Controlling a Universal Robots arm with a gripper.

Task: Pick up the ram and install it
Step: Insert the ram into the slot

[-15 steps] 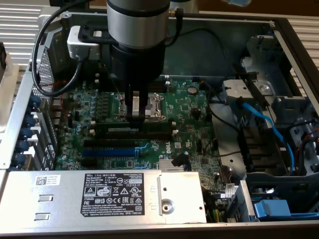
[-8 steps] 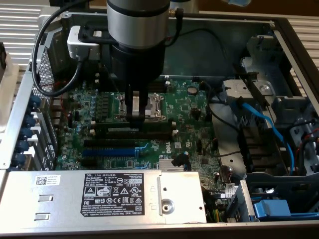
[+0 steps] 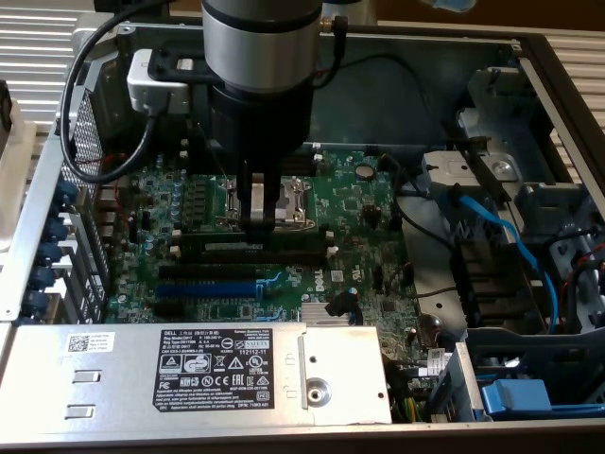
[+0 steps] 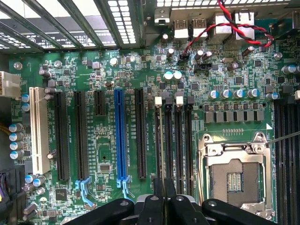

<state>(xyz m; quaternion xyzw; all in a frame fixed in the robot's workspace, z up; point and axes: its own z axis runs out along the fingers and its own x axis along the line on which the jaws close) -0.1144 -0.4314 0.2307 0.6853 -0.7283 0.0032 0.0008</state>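
Observation:
The ram (image 3: 284, 248) is a long thin dark stick with a small white label, standing on edge along the black memory slots (image 4: 190, 140) next to the processor socket. In the wrist view the ram (image 4: 161, 140) appears edge-on as a thin line running out from between my fingers. My gripper (image 3: 257, 219) comes straight down onto the middle of the stick. Its fingers (image 4: 158, 199) are pressed close together on the stick's top edge, so the gripper (image 4: 164, 199) is shut on it. Whether the stick is fully seated in its slot cannot be told.
The open processor socket (image 3: 288, 200) lies just beyond the slots. A blue expansion slot (image 4: 119, 136) and black slots run parallel on the other side. A grey power supply (image 3: 217, 364) fills the front, and blue cables (image 3: 501, 236) and drive bays stand at the exterior view's right.

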